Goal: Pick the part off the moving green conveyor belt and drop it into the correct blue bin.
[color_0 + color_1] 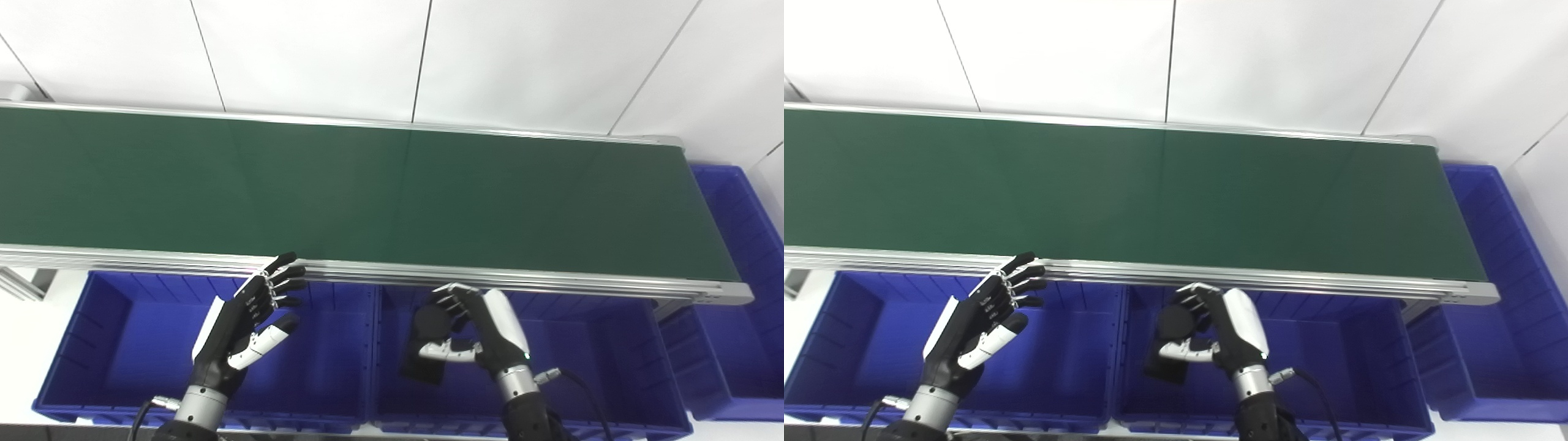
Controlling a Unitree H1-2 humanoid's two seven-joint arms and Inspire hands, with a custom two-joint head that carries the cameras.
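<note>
- Nearest the camera, two arms rise from the bottom edge over a row of blue bins
- Left hand [254,321] hangs over the left bin [110,343], fingers spread and straight, holding nothing, fingertips close to the belt's front rail
- Right hand [474,331] hangs over the middle bin [612,367], fingers curled round a black part [429,343]; thumb crosses beneath the part's upper half
- Part looks like a dark flat piece with a rounder top; its lower end hangs below the thumb, inside the bin's mouth near the bin's left wall; exact shape too dark to tell
- Part appears off the bin floor, carried by the hand alone, though that is hard to confirm
- Judgement: pick seems done, since the part is off the belt and over a bin; what remains is letting go so it falls in
- Whether the middle bin is the correct one cannot be told
- Beyond the bins, a silver rail [551,278] edges the belt
- Green belt [367,190] runs left to right across the view, with nothing on it
- A third bin [747,245] sits past the belt's right end
- Farthest back, a white panelled wall [306,49]
</note>
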